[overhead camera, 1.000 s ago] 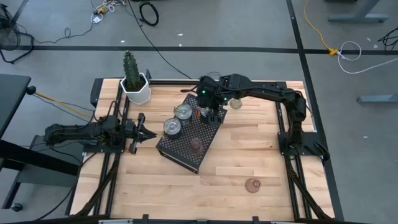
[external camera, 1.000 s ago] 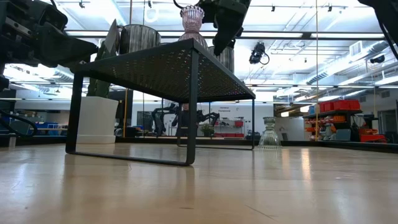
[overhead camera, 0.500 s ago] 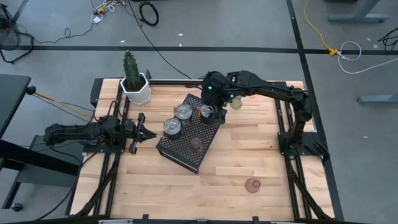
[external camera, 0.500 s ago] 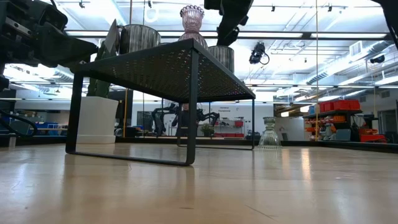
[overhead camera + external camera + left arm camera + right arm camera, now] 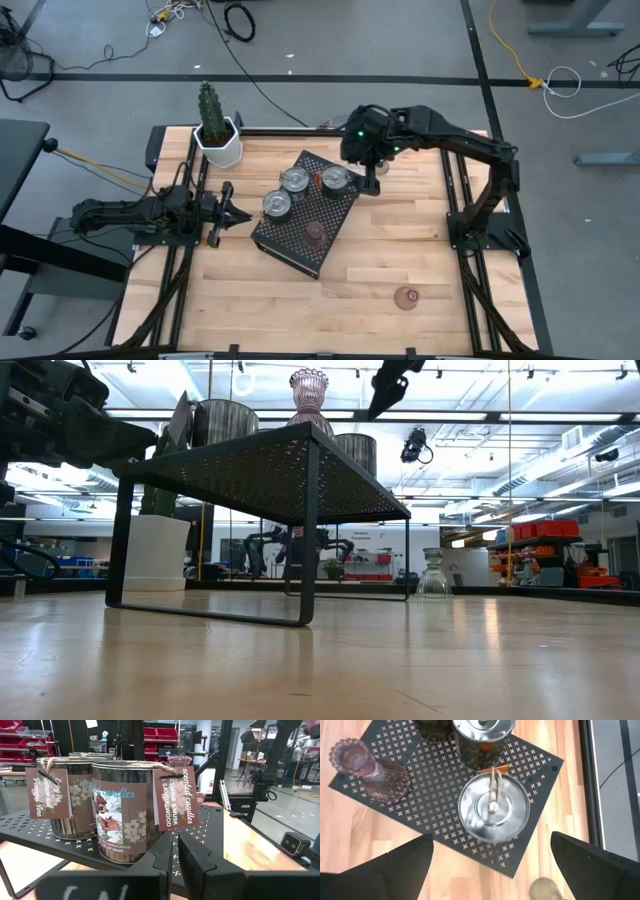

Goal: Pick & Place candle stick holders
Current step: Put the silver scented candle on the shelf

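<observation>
Three shiny silver candle tins, [image 5: 294,179], [image 5: 276,204] and a pinkish glass candle stick holder stand upright on the black perforated tray [image 5: 300,250]. A second pinkish holder [image 5: 406,296] stands on the table near the front right. An olive holder [image 5: 543,890] stands on the table beside the tray's far right end. My right gripper [image 5: 490,870] hangs open above that end of the tray, over the nearest silver tin [image 5: 492,812], touching nothing. My left gripper [image 5: 228,208] rests shut at the table's left, pointing level at the tray.
A white hexagonal pot with a cactus [image 5: 217,140] stands at the table's far left corner. The tray stands raised on thin legs [image 5: 310,530]. Bare wood lies between the tray and the table's near and right edges.
My right gripper has risen from just above the silver tin at the tray's far right end and drawn back toward the table's right edge, staying open. The tin stays upright on the tray and now shows fully.
</observation>
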You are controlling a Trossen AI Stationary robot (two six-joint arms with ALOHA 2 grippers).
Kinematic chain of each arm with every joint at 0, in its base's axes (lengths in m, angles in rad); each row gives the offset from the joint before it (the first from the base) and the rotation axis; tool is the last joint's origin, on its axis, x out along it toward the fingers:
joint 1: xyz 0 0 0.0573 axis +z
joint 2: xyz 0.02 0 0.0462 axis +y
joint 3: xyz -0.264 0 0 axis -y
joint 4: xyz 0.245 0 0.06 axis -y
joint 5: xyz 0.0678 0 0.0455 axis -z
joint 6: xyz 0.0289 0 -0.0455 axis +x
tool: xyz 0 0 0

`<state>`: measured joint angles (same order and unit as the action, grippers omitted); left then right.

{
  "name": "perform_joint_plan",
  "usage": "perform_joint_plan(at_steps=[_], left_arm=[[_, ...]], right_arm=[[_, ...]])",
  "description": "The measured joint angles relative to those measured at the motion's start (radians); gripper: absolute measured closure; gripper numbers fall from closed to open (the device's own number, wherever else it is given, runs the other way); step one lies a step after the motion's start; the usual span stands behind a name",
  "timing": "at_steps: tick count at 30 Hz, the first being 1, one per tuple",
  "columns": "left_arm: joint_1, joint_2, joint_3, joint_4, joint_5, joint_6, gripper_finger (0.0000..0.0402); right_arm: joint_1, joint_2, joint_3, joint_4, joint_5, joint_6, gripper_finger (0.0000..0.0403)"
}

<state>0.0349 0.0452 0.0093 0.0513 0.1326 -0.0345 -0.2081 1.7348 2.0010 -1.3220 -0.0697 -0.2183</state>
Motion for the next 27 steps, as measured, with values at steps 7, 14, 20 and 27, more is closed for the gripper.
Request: perform_joint_plan(at_steps=[7, 14, 20, 27], left_arm=[[0.000, 0.000, 0.000, 0.000, 0.000, 0.000, 0.0367], [0.000, 0.000, 0.000, 0.000, 0.000, 0.000, 0.0367], [0.000, 0.000, 0.000, 0.000, 0.000, 0.000, 0.0367], [0.000, 0.000, 0.000, 0.000, 0.000, 0.000, 0.0367]], right_arm=[[0.000, -0.019, 0.000, -0.037, -0.060, 0.088, 0.0003], [0.000, -0.018, 0.000, -0.038, -0.229, 0.117, 0.0003], [0.002, -0.018, 0.000, -0.040, -0.281, 0.125, 0.0003], [0.003, -0.018, 0.000, -0.040, -0.280, 0.132, 0.0003]])
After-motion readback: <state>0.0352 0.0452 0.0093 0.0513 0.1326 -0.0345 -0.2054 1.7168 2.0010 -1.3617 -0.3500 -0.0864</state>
